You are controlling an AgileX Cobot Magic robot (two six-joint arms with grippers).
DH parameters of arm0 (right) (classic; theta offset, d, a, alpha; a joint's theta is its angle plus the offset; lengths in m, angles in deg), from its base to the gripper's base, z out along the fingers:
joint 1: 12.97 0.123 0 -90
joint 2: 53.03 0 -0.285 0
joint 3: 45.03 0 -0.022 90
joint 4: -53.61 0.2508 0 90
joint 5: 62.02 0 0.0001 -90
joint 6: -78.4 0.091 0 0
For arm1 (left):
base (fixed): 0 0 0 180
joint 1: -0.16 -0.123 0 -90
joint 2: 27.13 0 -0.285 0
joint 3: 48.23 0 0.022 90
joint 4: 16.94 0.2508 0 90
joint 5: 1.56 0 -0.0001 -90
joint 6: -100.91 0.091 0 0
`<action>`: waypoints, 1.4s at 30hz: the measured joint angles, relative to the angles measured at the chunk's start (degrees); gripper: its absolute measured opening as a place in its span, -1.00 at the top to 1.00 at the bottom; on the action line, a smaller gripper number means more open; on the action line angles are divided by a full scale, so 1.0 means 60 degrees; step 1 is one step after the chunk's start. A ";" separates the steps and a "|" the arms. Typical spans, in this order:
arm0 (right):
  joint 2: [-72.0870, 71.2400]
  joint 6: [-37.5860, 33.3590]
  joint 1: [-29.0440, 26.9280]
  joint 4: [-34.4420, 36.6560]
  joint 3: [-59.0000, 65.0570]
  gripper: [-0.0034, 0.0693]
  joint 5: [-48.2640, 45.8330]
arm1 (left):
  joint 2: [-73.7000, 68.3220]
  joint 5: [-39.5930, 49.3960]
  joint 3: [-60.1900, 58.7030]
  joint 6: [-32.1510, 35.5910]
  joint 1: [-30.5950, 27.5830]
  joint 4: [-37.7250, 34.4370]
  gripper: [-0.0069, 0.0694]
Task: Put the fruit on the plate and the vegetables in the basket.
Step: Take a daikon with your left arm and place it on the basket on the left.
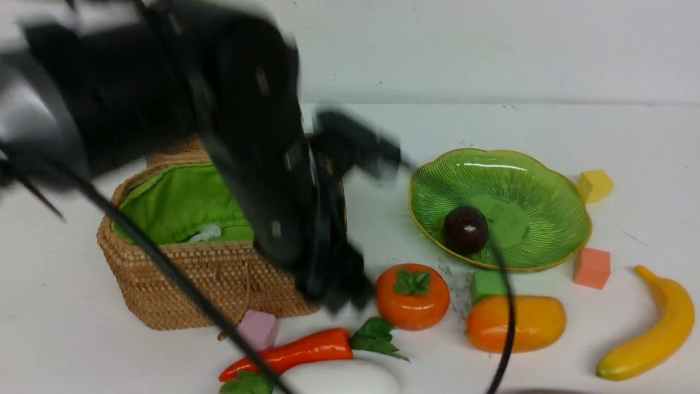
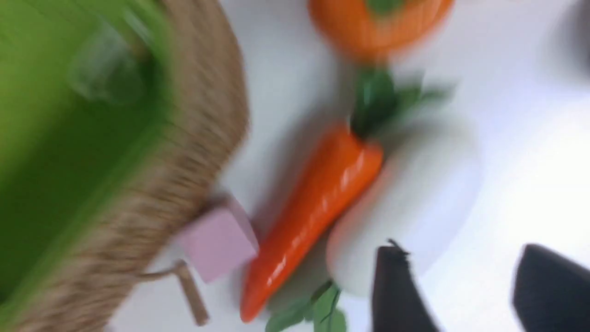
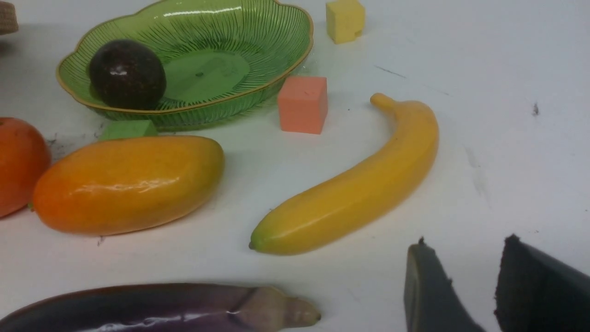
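Observation:
The wicker basket (image 1: 180, 284) with green lining stands at the left. My blurred left arm crosses it, and the left gripper (image 1: 342, 295) hangs well above the table by its front right corner. In the left wrist view the left gripper (image 2: 461, 258) is open and empty, one finger (image 2: 396, 286) beside the white radish (image 2: 415, 193), which touches the carrot (image 2: 318, 203). The green plate (image 1: 525, 180) holds the mangosteen (image 1: 465, 230). Persimmon (image 1: 413, 295), mango (image 1: 517, 323) and banana (image 1: 651, 328) lie on the table. My right gripper (image 3: 465, 249) is open over bare table near the banana (image 3: 350, 193) and eggplant (image 3: 152, 309).
Small cubes are scattered about: pink (image 1: 258, 329) at the basket's front, green (image 1: 488, 284) between plate and mango, salmon (image 1: 591, 268) and yellow (image 1: 595, 185) right of the plate. A black cable (image 1: 508, 306) crosses the mango. A white scrap (image 1: 205, 232) lies inside the basket.

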 joint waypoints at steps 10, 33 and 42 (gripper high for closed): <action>0.0000 0.0000 0.0000 0.0000 0.0000 0.23 0.0000 | -0.0496 -0.2741 -0.2596 0.0682 0.1066 0.1536 -0.85; 0.0000 0.0000 0.0000 0.0000 0.0000 0.23 0.0000 | -0.1361 -0.2955 -0.2545 0.0944 0.1066 0.1164 -0.58; 0.0000 0.0000 0.0000 0.0000 0.0000 0.23 0.0000 | -0.1361 -0.2553 -0.2522 0.0944 0.1066 0.0937 -0.58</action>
